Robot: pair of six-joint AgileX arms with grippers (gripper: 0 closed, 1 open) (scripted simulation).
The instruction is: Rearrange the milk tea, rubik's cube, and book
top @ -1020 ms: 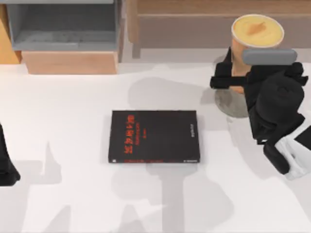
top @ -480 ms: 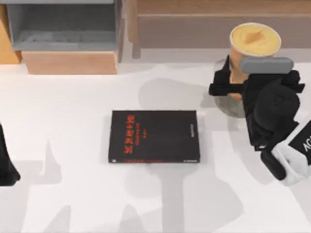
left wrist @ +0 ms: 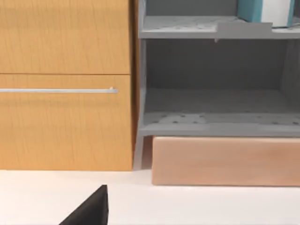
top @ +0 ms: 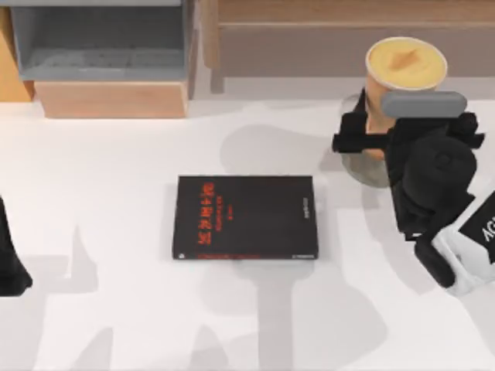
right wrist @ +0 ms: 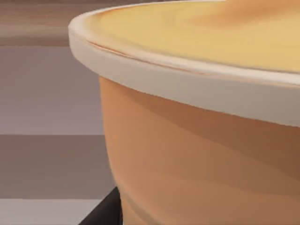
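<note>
The milk tea point(top: 405, 69), a tall orange-tan cup with a yellow top, stands upright at the back right over a flat grey disc point(top: 365, 168). My right gripper point(top: 383, 141) is shut on the cup's lower side, and one black finger point(top: 349, 141) shows on the cup's left. In the right wrist view the milk tea point(right wrist: 201, 140) sits very close. A teal and white box stands on an upper shelf in the left wrist view. The rubik's cube is out of view. My left gripper point(top: 9, 267) is parked at the table's left edge.
A thin black book with red lettering point(top: 245, 217) lies flat at the table's middle. A grey open shelf unit point(top: 100, 46) on a pale wooden base point(top: 112, 99) stands at the back left, beside an orange wooden cabinet point(left wrist: 65, 84). A brown wooden unit point(top: 309, 35) runs along the back.
The right gripper lowered the milk tea toward the grey disc, so its top looks smaller and nearer the table. In the last half second almost nothing moved. The left arm stayed still.
</note>
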